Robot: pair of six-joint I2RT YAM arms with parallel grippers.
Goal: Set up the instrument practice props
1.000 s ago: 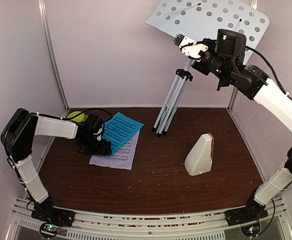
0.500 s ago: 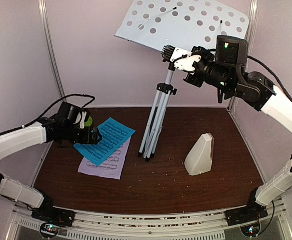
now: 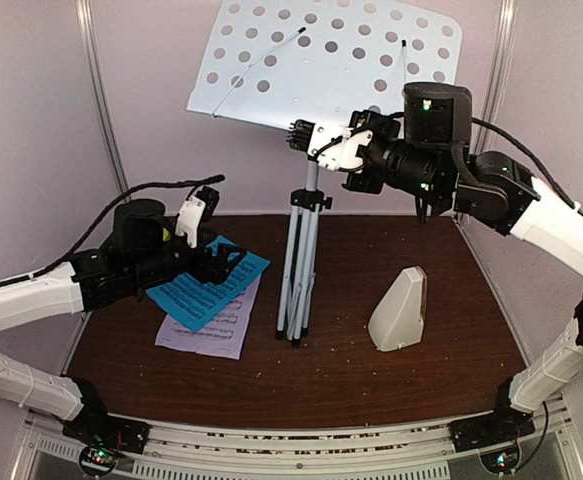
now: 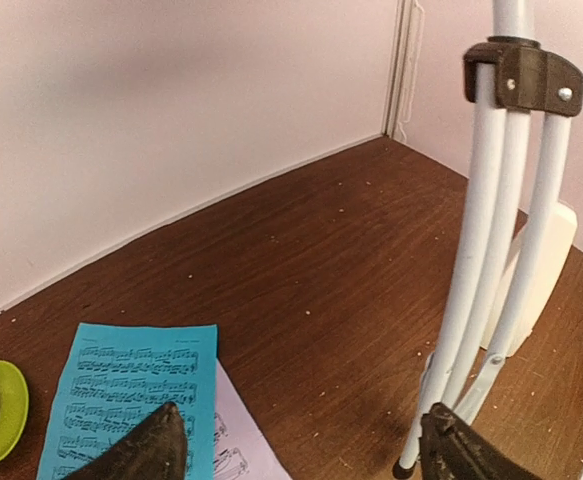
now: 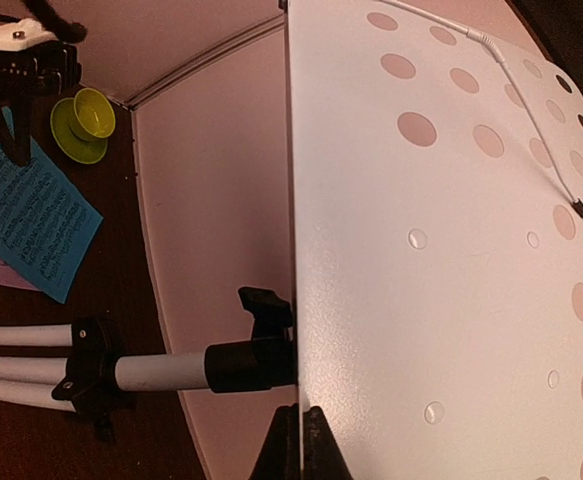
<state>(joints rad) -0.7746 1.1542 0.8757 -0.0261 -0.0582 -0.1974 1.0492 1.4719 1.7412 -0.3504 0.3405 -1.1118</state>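
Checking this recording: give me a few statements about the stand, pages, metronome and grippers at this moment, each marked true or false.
1. The right gripper is shut on the music stand, just under its perforated desk. True.
2. The cyan page lies beneath the lilac page. False: the cyan page lies on top of the lilac one.
3. The left gripper is open and holds nothing. True.
4. The metronome sits on the stand's desk. False: it stands upright on the table, to the right of the tripod legs.
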